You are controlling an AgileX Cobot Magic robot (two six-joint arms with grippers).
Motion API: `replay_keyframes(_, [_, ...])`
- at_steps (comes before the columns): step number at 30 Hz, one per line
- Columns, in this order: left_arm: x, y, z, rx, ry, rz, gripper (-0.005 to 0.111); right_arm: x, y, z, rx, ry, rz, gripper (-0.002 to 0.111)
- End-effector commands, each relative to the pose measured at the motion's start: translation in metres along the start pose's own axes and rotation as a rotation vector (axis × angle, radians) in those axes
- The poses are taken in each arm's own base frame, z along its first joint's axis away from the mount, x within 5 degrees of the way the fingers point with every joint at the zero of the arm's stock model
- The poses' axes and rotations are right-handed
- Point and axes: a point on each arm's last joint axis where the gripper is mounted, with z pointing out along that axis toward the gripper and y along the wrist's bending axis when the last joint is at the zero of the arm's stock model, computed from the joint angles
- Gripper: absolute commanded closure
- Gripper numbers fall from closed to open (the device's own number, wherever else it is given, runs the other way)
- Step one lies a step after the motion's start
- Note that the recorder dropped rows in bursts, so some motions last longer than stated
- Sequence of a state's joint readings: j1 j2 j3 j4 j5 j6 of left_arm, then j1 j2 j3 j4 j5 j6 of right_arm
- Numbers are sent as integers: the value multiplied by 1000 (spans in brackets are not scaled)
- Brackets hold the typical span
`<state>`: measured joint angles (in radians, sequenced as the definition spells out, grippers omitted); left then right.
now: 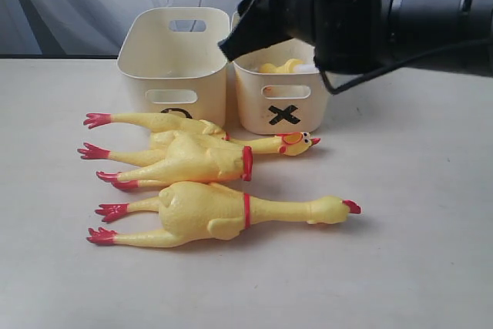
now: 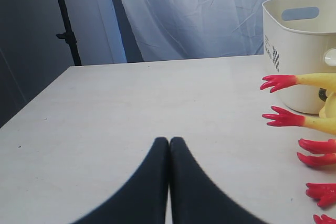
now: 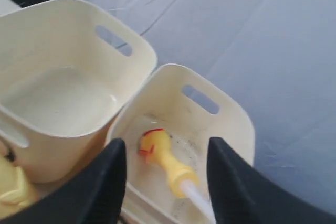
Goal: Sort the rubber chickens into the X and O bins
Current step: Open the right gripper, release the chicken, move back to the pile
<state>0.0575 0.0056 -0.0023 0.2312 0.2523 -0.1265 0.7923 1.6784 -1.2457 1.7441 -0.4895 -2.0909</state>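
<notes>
Chickens are the things to be sorted, and three are seen on the table (image 1: 416,252) at the left-centre of the exterior frame, feet to the left and heads to the right. A front chicken (image 1: 208,213) lies apart. Behind it a middle chicken (image 1: 196,161) and a back chicken (image 1: 173,122) are pressed together and overlap, just in front of the bins. A fourth chicken (image 3: 163,156) lies inside the X bin (image 1: 262,102) at the upper centre. Just left of it stands the O bin (image 1: 169,59), which the right wrist view shows to be bare inside. Its mark is half hidden by the back chicken.

The right pincer (image 3: 166,140) is moving above the X bin, half open and closing, with nothing gripped, and the fourth chicken is seen below the gap. The drop is judged done, so the step in hand is taken to be the withdrawal. A straight lift until the rim is cleared would be best, before any sideways swing, lest the light tub be caught and dragged. The front chicken is judged the easiest pick after that, since nothing touches it. A grip across the body near the red band is advised, as soft rubber is likely to sag.

The left pincer (image 2: 169,140) is closed and empty, well above the table, to the left of the chickens' feet.
</notes>
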Motion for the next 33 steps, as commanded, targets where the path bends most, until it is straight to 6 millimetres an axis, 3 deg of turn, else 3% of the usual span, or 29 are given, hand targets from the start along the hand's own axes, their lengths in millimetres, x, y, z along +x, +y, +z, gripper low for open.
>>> replay_keyframes(1, [-1,0,0,0,-15,-6,107,6,31,-14,-61,10,-20,75])
replay_keyframes(5, [-1,0,0,0,-15,-6,107,17,33,-18,38,77,200,78])
replay_keyframes(6, [-1,0,0,0,-15,-6,107,26,39,-19,-10,86,220,81])
replay_keyframes(7, [-1,0,0,0,-15,-6,107,28,45,-20,-68,79,199,86])
replay_keyframes(8, [-1,0,0,0,-15,-6,107,33,55,-20,-167,67,129,102])
replay_keyframes(9, [-1,0,0,0,-15,-6,107,36,61,-21,-217,58,72,109])
replay_keyframes(11, [-1,0,0,0,-15,-6,107,41,69,-25,-307,30,-26,109])
replay_keyframes(16, [-1,0,0,0,-15,-6,107,42,79,-47,-518,-75,-80,109])
replay_keyframes(21, [-1,0,0,0,-15,-6,107,44,68,-77,-585,-142,-59,109])
replay_keyframes(25, [-1,0,0,0,-15,-6,107,58,64,-90,-611,-110,22,109])
replay_keyframes(33, [-1,0,0,0,-15,-6,107,88,71,-92,-639,52,239,109])
